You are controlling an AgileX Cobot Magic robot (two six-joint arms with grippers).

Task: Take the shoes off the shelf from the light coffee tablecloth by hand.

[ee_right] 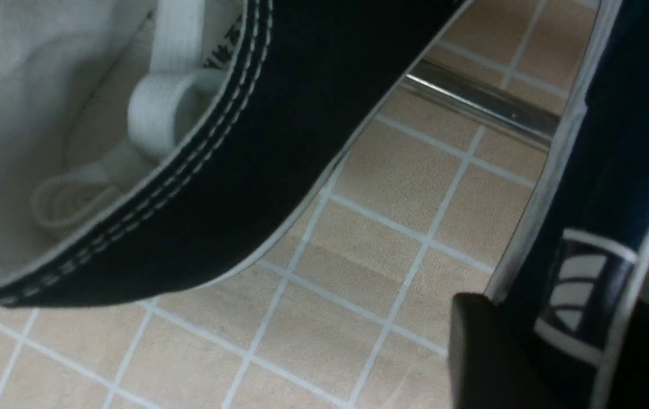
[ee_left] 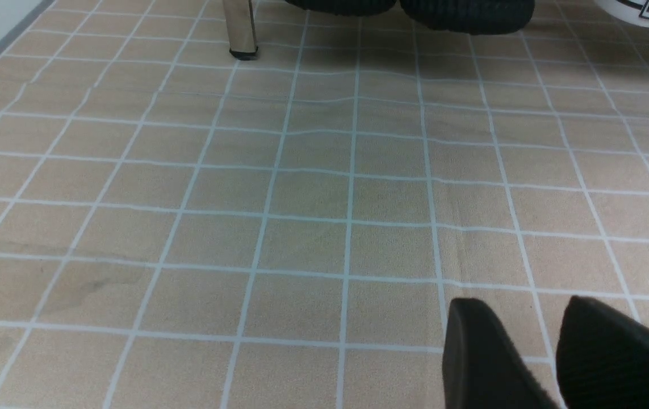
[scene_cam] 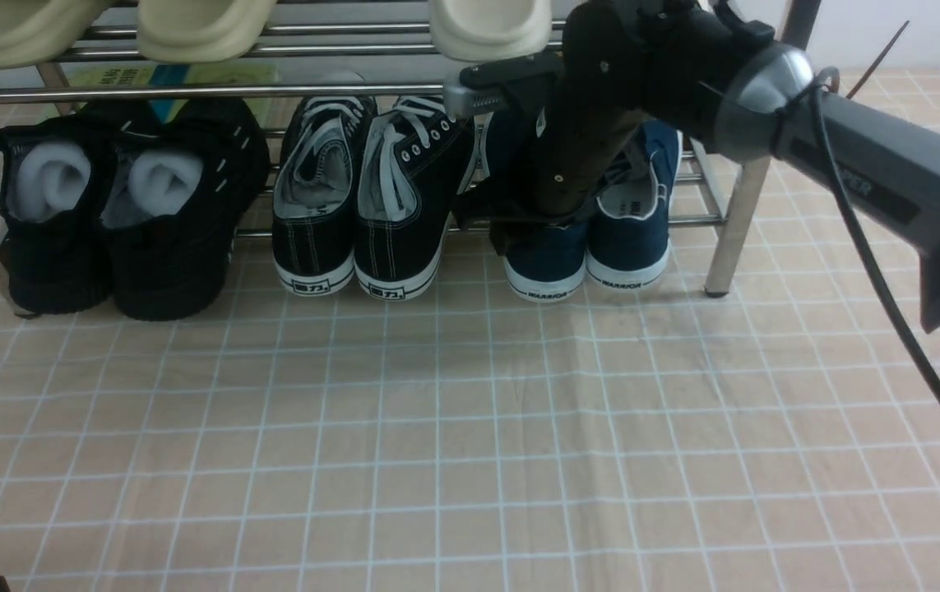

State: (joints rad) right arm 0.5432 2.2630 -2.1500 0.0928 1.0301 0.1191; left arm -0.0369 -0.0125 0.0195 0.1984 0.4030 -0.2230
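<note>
The navy blue shoes stand side by side at the right end of the shelf (scene_cam: 190, 90), heels toward me: the left one (scene_cam: 545, 265) and the right one (scene_cam: 632, 238). My right gripper (scene_cam: 537, 226) reaches down from the upper right into the left shoe's opening. In the right wrist view one black finger (ee_right: 483, 352) stands outside the navy shoe's side wall (ee_right: 614, 170), and that wall lies between the open jaws. The other finger is hidden. My left gripper (ee_left: 520, 309) hovers open over the light coffee tablecloth (scene_cam: 437, 427), holding nothing.
Black lace-up sneakers (scene_cam: 371, 197) stand just left of the navy pair, close to my right gripper. All-black chunky shoes (scene_cam: 132, 214) sit further left. Cream slippers (scene_cam: 486, 25) rest on the upper tier. A chrome post (scene_cam: 729, 230) stands right of the navy shoes.
</note>
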